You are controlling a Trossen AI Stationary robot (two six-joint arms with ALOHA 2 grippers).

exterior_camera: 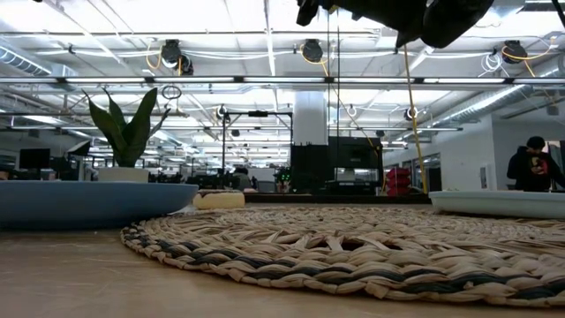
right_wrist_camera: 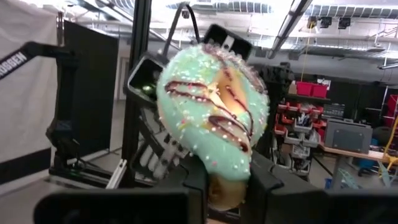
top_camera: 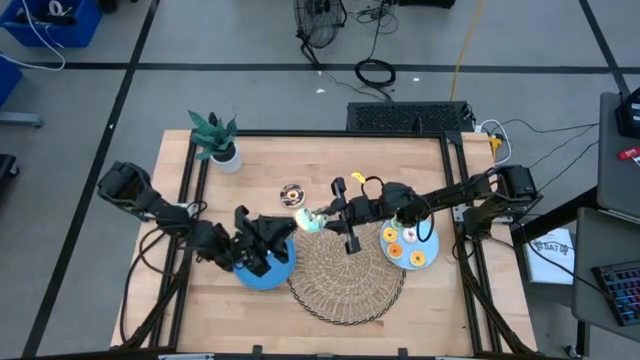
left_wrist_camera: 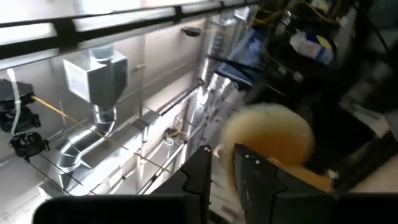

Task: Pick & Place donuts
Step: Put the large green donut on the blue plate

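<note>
green donut (right_wrist_camera: 214,127): clamped between the right gripper's (right_wrist_camera: 227,186) fingers, iced face tilted up, held above the table between the wicker mat (top_camera: 345,275) and the chocolate donut (top_camera: 291,193).
left gripper (top_camera: 285,232): raised just beside the green donut, over the blue plate (top_camera: 265,272); fingers nearly closed, whether the donut is touched cannot be told.
other donuts (top_camera: 405,248): laid on the right-hand plate (top_camera: 425,262), except the chocolate one, on the bare table behind the mat.

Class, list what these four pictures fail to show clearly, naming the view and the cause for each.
High view: the left blue plate's contents, covered by the left arm.
Low view: the right plate's contents, hidden by its rim.
Left wrist view: a tan shape, too blurred to name.
Right wrist view: the left end effector, mostly blocked by the green donut that the right end effector grips.
</note>
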